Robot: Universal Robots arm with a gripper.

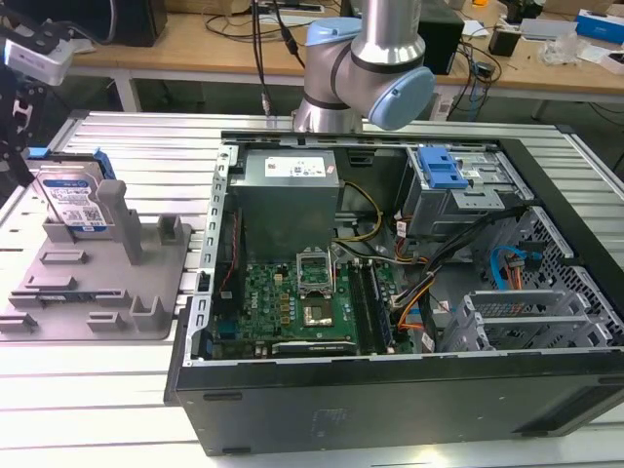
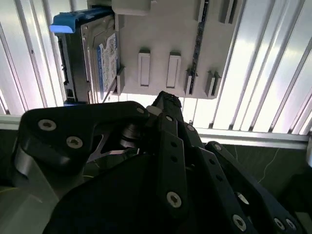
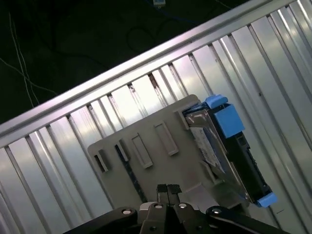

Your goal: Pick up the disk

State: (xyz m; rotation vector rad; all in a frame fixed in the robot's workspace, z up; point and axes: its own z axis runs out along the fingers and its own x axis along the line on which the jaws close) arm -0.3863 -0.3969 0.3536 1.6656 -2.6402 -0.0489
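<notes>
The disk (image 1: 73, 200) is a silver hard drive with a white-and-blue label and blue side rails. It stands on edge in a slot at the far end of the grey fixture tray (image 1: 97, 283), at the exterior view's left. My gripper (image 1: 14, 146) hangs above and just beyond the tray's left side, apart from the disk. In the first wrist view the gripper (image 3: 168, 189) has its fingertips pressed together, holding nothing, over the tray (image 3: 146, 161) with the disk (image 3: 222, 146) off to one side. The second wrist view looks past the gripper (image 2: 165, 100) to the disk (image 2: 100, 58) and tray (image 2: 161, 44).
An open black computer case (image 1: 390, 419) lies on the ribbed metal table (image 1: 88, 390), to the right of the tray in the exterior view. It holds a motherboard, cables and a blue-handled drive cage (image 1: 444, 175). The arm's base (image 1: 366, 68) rises behind it.
</notes>
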